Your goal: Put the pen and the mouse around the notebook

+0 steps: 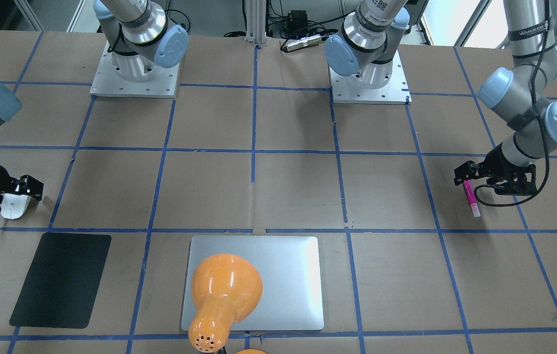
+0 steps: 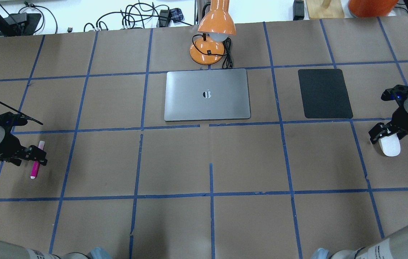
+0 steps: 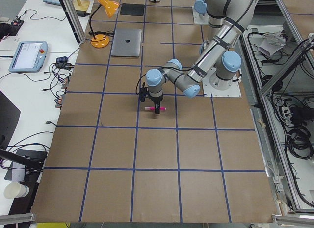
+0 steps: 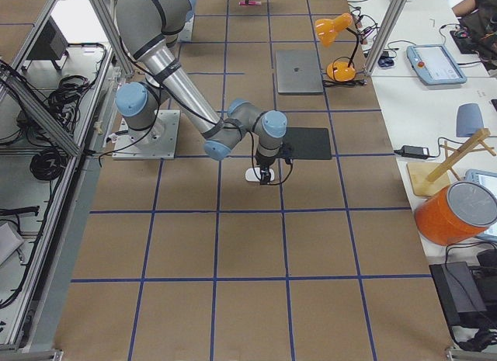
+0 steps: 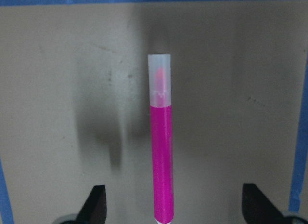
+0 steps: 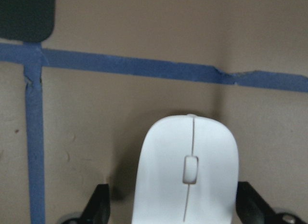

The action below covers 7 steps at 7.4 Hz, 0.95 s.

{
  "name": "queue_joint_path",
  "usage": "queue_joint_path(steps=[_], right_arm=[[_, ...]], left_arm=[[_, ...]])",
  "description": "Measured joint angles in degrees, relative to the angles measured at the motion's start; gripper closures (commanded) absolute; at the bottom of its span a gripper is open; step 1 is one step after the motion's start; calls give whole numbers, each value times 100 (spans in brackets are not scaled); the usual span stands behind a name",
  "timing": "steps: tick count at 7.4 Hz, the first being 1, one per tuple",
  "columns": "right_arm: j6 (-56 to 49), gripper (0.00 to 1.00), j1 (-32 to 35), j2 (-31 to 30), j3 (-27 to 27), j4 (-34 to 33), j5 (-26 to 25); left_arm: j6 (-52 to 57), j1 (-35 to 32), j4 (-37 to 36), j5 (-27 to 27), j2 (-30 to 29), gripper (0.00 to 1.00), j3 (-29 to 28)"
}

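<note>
The magenta pen (image 5: 161,161) with its pale cap lies flat on the brown paper at my far left. My left gripper (image 5: 175,207) is lowered over it, open, with a finger on each side and clear gaps to both. The overhead view shows the same pen (image 2: 36,162) and left gripper (image 2: 37,156). The white mouse (image 6: 187,171) rests on the table at my far right, and my right gripper (image 6: 173,207) straddles it, open. From overhead the mouse (image 2: 389,145) pokes out below the right gripper (image 2: 384,133). The silver notebook (image 2: 207,94) lies closed at the table's far middle.
An orange desk lamp (image 2: 213,32) stands just beyond the notebook, its head hanging over it in the front-facing view. A thin black mat (image 2: 324,93) lies between notebook and mouse. Blue tape lines grid the brown paper.
</note>
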<state>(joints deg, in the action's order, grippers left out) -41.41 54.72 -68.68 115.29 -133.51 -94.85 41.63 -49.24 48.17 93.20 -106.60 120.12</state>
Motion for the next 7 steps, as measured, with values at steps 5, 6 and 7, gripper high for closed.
queue_joint_path(steps=[5, 6, 7], right_arm=[[553, 100, 391, -182, -569, 587, 47], [930, 100, 831, -140, -928, 841, 58], [1372, 100, 1302, 6, -1291, 988, 74]], left_arm=[[-24, 4, -153, -30, -136, 100, 11], [-38, 3, -147, -39, -126, 100, 12], [-83, -9, -147, -38, -84, 100, 6]])
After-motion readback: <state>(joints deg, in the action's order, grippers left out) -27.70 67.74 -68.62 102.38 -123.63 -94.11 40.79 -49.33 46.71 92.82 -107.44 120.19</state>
